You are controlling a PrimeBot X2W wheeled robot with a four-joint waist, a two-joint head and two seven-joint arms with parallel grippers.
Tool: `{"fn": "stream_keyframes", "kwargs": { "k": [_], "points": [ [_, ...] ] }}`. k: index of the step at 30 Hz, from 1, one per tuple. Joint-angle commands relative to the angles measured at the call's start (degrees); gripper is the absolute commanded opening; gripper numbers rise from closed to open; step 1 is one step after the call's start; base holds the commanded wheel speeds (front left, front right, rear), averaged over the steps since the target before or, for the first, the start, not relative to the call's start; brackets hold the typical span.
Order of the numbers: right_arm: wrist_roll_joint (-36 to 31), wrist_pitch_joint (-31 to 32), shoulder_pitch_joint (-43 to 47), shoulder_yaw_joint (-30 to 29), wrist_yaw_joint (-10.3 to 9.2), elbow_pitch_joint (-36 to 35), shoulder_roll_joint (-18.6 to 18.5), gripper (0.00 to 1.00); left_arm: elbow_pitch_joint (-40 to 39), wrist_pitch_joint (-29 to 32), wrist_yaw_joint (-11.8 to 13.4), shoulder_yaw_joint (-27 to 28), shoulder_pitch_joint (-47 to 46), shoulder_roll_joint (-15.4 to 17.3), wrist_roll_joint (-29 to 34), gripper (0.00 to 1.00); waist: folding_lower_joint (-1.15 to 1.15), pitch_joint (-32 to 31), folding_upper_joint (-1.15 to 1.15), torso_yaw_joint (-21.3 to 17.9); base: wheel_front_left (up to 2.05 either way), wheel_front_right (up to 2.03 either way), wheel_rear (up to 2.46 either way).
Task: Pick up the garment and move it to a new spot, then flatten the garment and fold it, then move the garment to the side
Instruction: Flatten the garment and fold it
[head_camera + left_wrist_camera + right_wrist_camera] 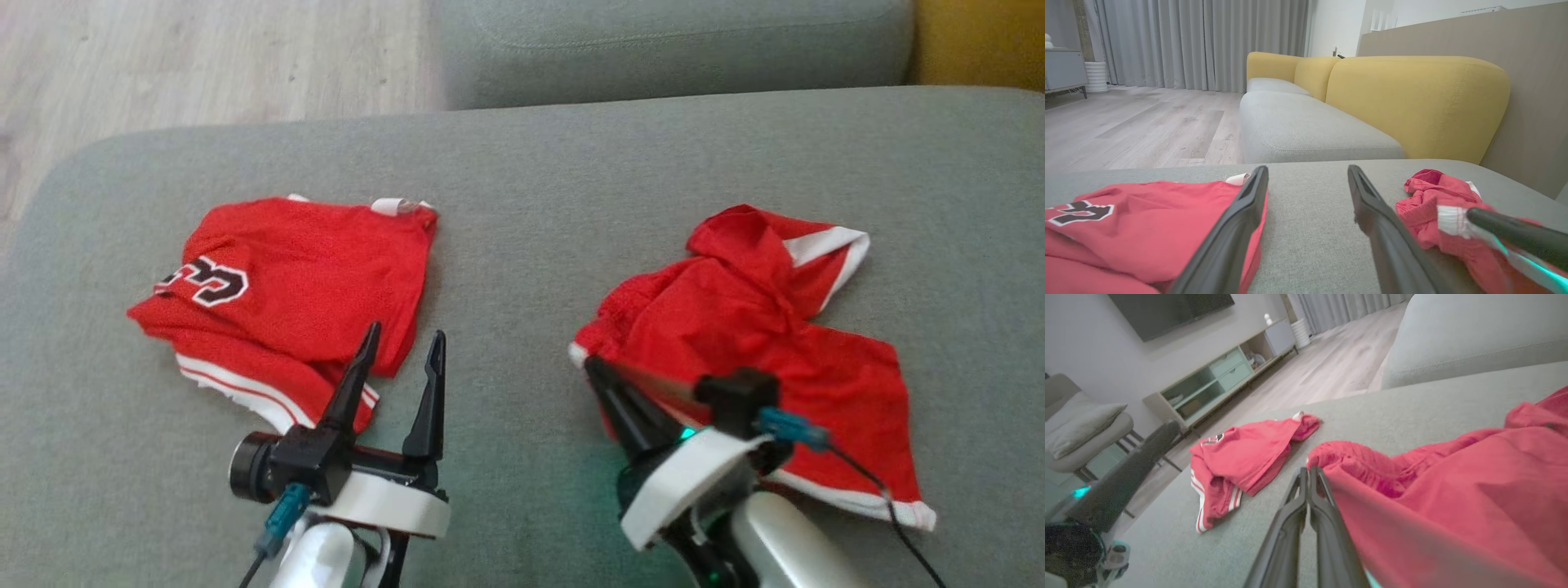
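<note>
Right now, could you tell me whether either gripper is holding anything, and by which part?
The left gripper is open, holding nothing. The right gripper is shut at the crumpled garment's near-left edge; whether cloth is pinched cannot be told.

- We count two red garments: the numbered garment [310, 269] and the crumpled garment [735, 335].
- We count two grippers: the left gripper [406, 331] and the right gripper [591, 365].
- We see one low cabinet [1220, 375].
</note>
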Motion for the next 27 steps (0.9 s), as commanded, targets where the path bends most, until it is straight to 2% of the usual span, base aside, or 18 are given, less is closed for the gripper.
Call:
{"fn": "stream_keyframes", "kwargs": {
  "k": [1, 2, 7, 8, 9, 10, 14, 18, 22, 27],
  "points": [
    [-0.48, -0.24, -4.24, 3.41, -0.04, 0.73, 0.01, 0.0, -1.81, -0.55, 0.03, 1.5, -2.77, -0.03, -0.14, 1.0, 0.0, 0.77, 0.0, 1.09, 0.0, 0.0, 0.0],
    [-0.48, -0.24, -4.24, 3.41, -0.04, 0.73, 0.01, 0.0, -1.81, -0.55, 0.03, 1.5, -2.77, -0.03, -0.14, 1.0, 0.0, 0.77, 0.0, 1.09, 0.0, 0.0, 0.0],
    [-0.61, -1.5, -7.96, 8.38, -0.04, 9.25, 0.01, 0.0, -1.64, -0.55, -0.19, 1.29, -3.67, -0.03, -0.26, 1.0, 0.0, 1.47, 0.0, 2.58, 0.0, 0.0, 0.0],
    [-0.91, -1.96, -8.7, 9.26, -0.04, 10.83, 0.01, 0.09, -1.59, -0.55, -0.18, 1.23, -3.71, -0.03, -0.29, 1.0, 0.0, 1.53, 0.0, 2.79, 0.0, 0.0, 0.0],
    [-0.97, -2.53, -9.27, 10.03, -0.04, 12.21, 0.01, 0.92, -1.55, -0.55, -0.14, 1.18, -3.73, -0.03, -0.34, 1.0, 0.0, 1.57, 0.0, 2.95, 0.0, 0.0, 0.0],
    [-0.99, -2.84, -9.72, 10.8, -0.04, 13.59, 0.01, 1.0, -1.51, -0.55, -0.12, 1.07, -3.72, -0.03, -0.39, 1.0, 0.0, 1.55, 0.0, 3.16, 0.0, 0.0, 0.0],
    [-0.13, -5.12, -10.77, 13.31, -0.04, 15.96, 0.01, 1.0, -1.4, -0.55, 0.08, 1.09, -3.5, -0.03, -0.52, 1.0, 0.0, 1.41, 0.0, 3.21, 0.0, 0.0, 0.0],
    [0.14, -8.76, -11.29, 12.27, -0.04, 16.33, 0.01, 1.0, -1.33, -0.55, 0.36, 1.65, -3.21, -0.03, -0.52, 1.0, 0.0, 0.8, 0.0, 2.24, 0.0, 0.0, 0.0],
    [-1.1, -11.85, -9.96, 5.19, -0.04, 15.54, 0.01, 1.0, -1.58, -0.55, 0.54, 2.3, -2.76, -0.03, -0.4, 1.0, 0.0, -0.07, 0.0, 0.46, 0.0, 0.0, 0.0],
    [-7.9, -13.39, -4.98, -7.6, -0.04, 11.41, 0.01, 1.0, -2.11, -0.55, 0.58, 3.75, -1.58, -0.03, 0.02, 1.0, 0.0, -0.95, 0.0, -3.09, 0.0, 0.0, 0.0]
  ]
}}
